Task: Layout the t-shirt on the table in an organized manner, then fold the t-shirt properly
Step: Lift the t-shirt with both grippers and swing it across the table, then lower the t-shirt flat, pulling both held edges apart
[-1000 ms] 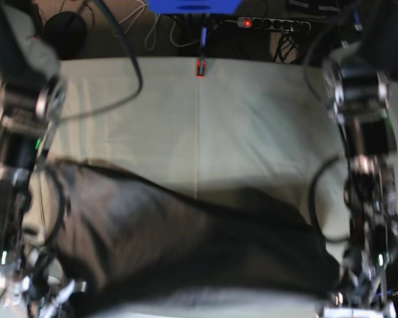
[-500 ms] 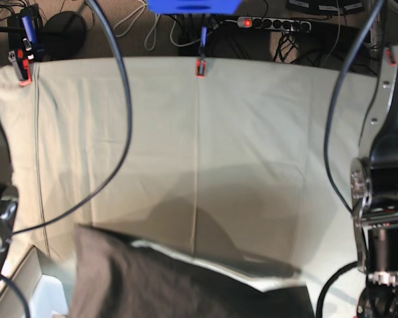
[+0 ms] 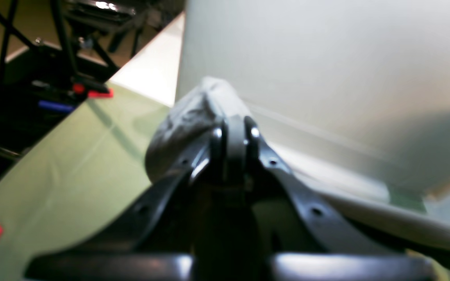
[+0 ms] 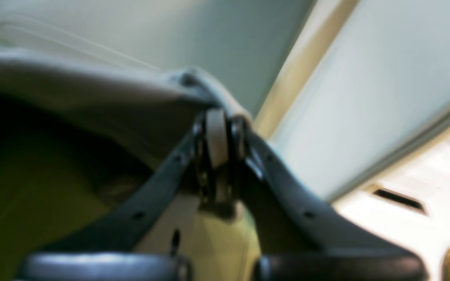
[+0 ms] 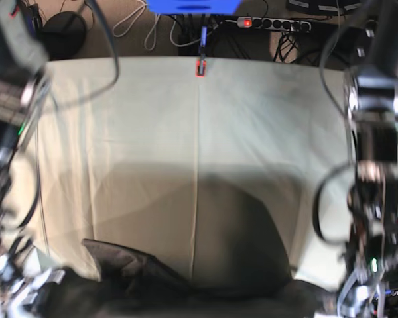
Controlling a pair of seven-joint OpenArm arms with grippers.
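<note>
In my left wrist view my left gripper (image 3: 233, 130) is clamped on a bunched grey fold of the t-shirt (image 3: 197, 117), held above the table (image 3: 72, 175). In my right wrist view my right gripper (image 4: 219, 128) pinches a taut hem of the t-shirt (image 4: 92, 97) — cloth sags dark beneath. In the base view the t-shirt (image 5: 139, 278) hangs crumpled over the table's (image 5: 199, 132) near edge — its lower part is cut off, and both pincers blur at the corners.
</note>
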